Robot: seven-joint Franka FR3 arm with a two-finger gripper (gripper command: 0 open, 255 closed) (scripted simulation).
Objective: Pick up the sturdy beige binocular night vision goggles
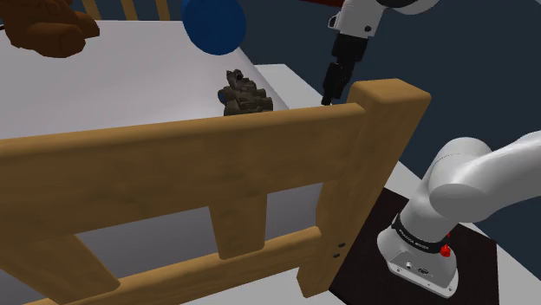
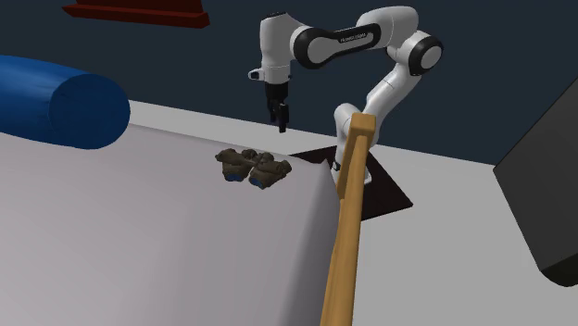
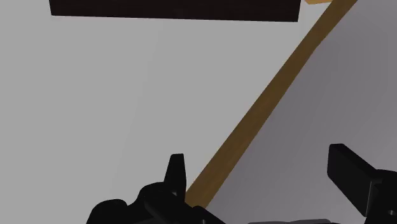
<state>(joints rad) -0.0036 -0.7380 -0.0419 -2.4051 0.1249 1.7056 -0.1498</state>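
The goggles (image 2: 252, 167) lay on the pale bed surface (image 2: 167, 241), close to its edge and near the corner post of the wooden frame (image 1: 364, 147), well apart from the blue cylinder (image 2: 60, 102). They appeared as a dark, brownish-tan, lumpy body with two short barrels side by side. The gripper (image 2: 278, 115) hung above the surface, off to the stand (image 2: 380, 190) side of the goggles, and touched nothing. In the wrist view the two black fingers (image 3: 177, 170) stood wide apart with nothing between them but the frame rail and the pale surface below. The goggles were judged to be a rigid moulded housing of moderate weight that would not yield under finger pressure. The uneven outline suggested that flat pads could seat poorly on a protrusion and let the unit twist. The barrel ends that showed a bluish tint in the second exterior view were taken for lenses and were considered the fragile part. The recommended hold was across the narrow middle section between the barrels, or across the body from front to back, with the fingers clear of the lens faces. A hold near the centre was expected to limit tipping on the lift. The nearby post was noted as an obstacle to the approach.
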